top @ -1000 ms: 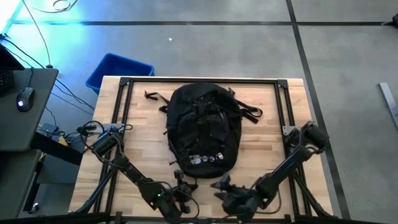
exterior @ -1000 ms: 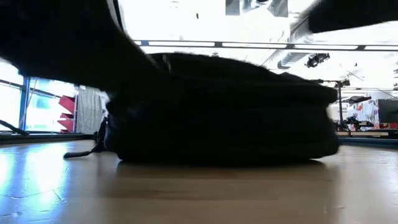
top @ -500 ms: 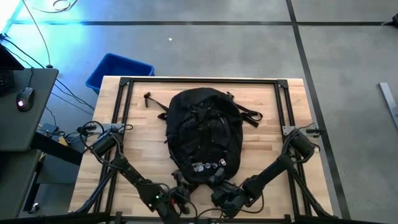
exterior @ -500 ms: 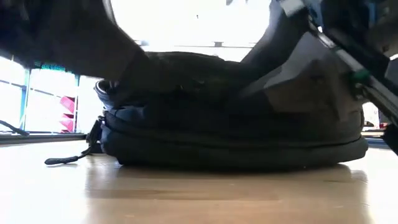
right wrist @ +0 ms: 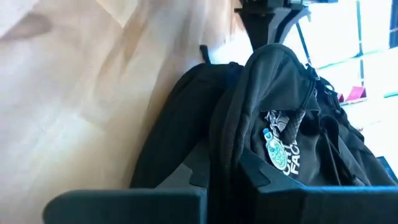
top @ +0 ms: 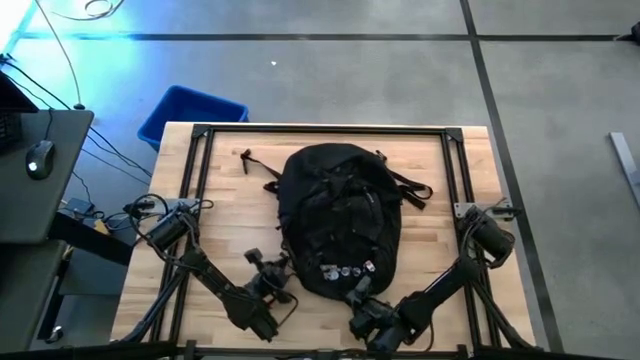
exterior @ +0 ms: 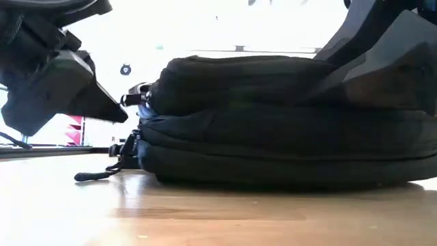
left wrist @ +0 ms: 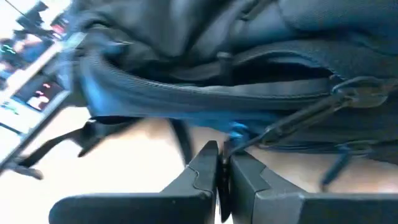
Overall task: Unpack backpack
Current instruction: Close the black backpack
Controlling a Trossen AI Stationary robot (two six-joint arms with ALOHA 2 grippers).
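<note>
The black backpack [top: 340, 210] lies flat on the wooden table, its row of small pins [top: 345, 269] at its near end. Its straps [top: 408, 187] trail off the far end. My left gripper [top: 272, 268] is beside the backpack's near left side, shut on a zipper pull cord [left wrist: 280, 124]. My right gripper [top: 358, 290] is at the backpack's near end, shut on its fabric just beside the pins. In the low view the left gripper [exterior: 126, 109] reaches the backpack's left side at the zipper line. My left gripper pinches the free end of the zipper pull cord [left wrist: 231, 146] between its two fingertips. It comes at the backpack's left side slanting down from the table's near left. The cord runs taut from the fingertips to the zipper slider [left wrist: 354, 93]. My right gripper pinches a raised fold of the backpack's front fabric [right wrist: 227, 149] between its two fingers, next to a green round pin [right wrist: 278, 152]. It comes from the table's near side, slanting down. The backpack's underside stays on the table.
A blue bin [top: 190, 112] stands on the floor past the table's far left corner. Black frame rails [top: 200, 180] run along the table's left, right and far sides. A loose strap end [top: 248, 158] lies on the wood at far left.
My right gripper has come down onto the backpack's near end and shut on its fabric. My left gripper has turned and gone toward the table's left and far side, staying shut. The backpack has slid a little toward the table's right edge.
</note>
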